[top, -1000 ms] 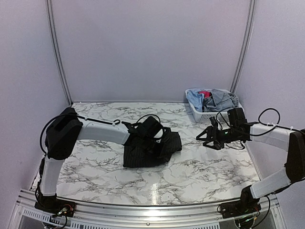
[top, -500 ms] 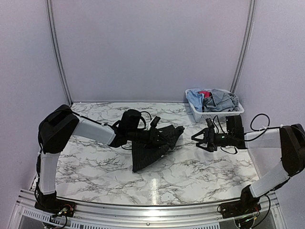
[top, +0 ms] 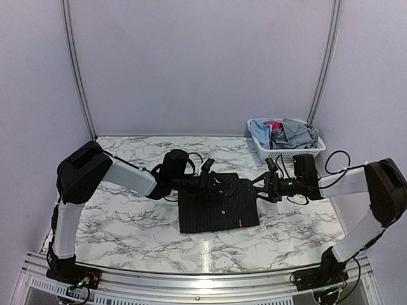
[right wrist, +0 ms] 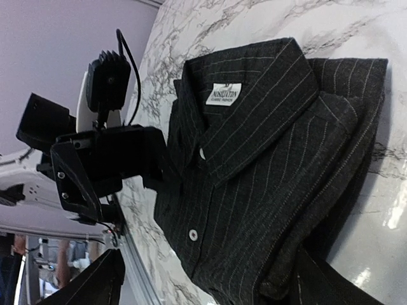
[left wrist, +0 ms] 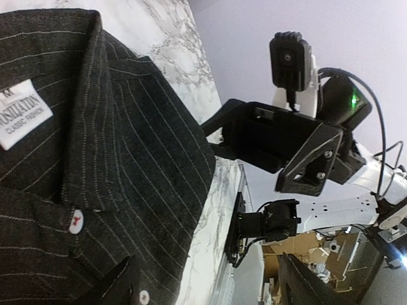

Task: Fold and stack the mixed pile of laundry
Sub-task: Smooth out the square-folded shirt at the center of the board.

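Note:
The black pinstriped shirt (top: 216, 206) lies folded flat as a rectangle mid-table, collar and white label up (right wrist: 224, 93), buttons showing (left wrist: 75, 220). My left gripper (top: 219, 182) hovers open over its far edge, fingers wide apart (left wrist: 210, 270). At the shirt's right edge is my right gripper (top: 259, 189), also open, with the cloth lying loose beneath it (right wrist: 210, 267). Each wrist view shows the other gripper across the shirt (left wrist: 273, 146) (right wrist: 108, 165). The rest of the laundry pile (top: 283, 132), light blue, grey-blue and pink-red pieces, sits in the basket.
The white lattice basket (top: 286, 152) stands at the back right corner, just behind my right arm. Marble tabletop (top: 127, 219) shows left of and in front of the shirt. Pale walls close the back and sides.
The shirt went from a folded triangle to a flat rectangle. My left gripper opened and let it go. My right gripper moved left to the shirt's right edge.

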Motion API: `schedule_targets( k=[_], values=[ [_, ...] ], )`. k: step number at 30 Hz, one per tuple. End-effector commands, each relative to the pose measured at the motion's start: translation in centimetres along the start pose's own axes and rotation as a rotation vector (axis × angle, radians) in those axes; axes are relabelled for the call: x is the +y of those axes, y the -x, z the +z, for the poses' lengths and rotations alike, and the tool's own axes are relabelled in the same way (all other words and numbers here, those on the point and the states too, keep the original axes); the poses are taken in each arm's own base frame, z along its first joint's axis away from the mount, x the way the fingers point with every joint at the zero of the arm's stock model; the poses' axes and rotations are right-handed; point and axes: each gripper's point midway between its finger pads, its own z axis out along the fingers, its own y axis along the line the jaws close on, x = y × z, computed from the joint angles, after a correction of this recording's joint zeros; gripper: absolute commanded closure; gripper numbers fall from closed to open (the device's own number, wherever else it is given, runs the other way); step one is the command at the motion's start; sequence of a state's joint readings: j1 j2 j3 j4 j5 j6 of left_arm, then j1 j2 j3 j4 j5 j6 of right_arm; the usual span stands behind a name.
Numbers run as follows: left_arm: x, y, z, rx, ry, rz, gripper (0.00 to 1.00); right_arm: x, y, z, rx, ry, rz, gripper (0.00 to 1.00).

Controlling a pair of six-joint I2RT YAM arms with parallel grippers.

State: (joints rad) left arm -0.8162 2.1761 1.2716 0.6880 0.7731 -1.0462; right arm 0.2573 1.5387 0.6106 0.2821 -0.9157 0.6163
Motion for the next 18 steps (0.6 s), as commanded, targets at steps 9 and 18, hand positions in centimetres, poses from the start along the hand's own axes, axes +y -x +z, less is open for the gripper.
schedule_targets(
  k=[9, 18],
  values=[
    [-1.1, 4.1, -10.6, -0.252, 0.67, 0.318, 0.01, 0.0, 0.2, -4.5, 0.012, -0.326, -0.105, 0.33],
    [2.1, 3.8, -15.9, -0.325, 0.791, 0.243, 0.01, -2.4, -1.3, -2.0, 0.137, -0.331, -0.082, 0.41]
  ],
)
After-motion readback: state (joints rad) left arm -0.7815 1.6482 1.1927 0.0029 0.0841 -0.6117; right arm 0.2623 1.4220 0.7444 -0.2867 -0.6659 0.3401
